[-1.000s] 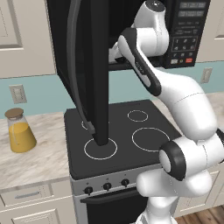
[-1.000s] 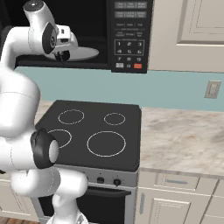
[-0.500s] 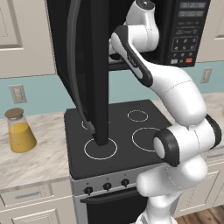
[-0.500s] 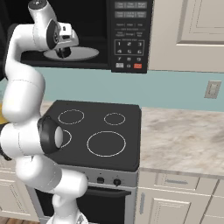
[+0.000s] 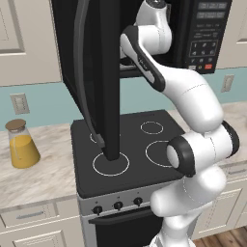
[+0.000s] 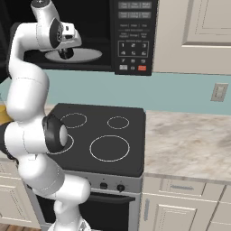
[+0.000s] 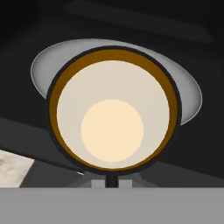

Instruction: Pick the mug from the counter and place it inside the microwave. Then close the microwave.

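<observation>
The black mug (image 7: 112,109) with its pale inside fills the middle of the hand view, seen from straight above. My gripper (image 7: 112,180) is shut on the mug's handle. Under the mug lies the white round plate (image 7: 189,94) of the microwave (image 6: 133,43). From the right base view the mug (image 6: 66,53) hangs from my gripper (image 6: 66,48) inside the open microwave, low over the plate (image 6: 85,56); whether it touches I cannot tell. The microwave's black door (image 5: 103,72) stands wide open, its long handle (image 5: 79,82) facing out.
The open door juts over the black stovetop (image 6: 103,135) and hides much of the microwave's inside in the left base view. A cork-topped flask of orange liquid (image 5: 20,144) stands on the beige counter (image 5: 43,178) at the left. More counter (image 6: 189,144) lies right of the stove.
My arm has straightened upward and its elbow has risen. The hand with the mug has moved slightly deeper over the plate. The door has not moved.
</observation>
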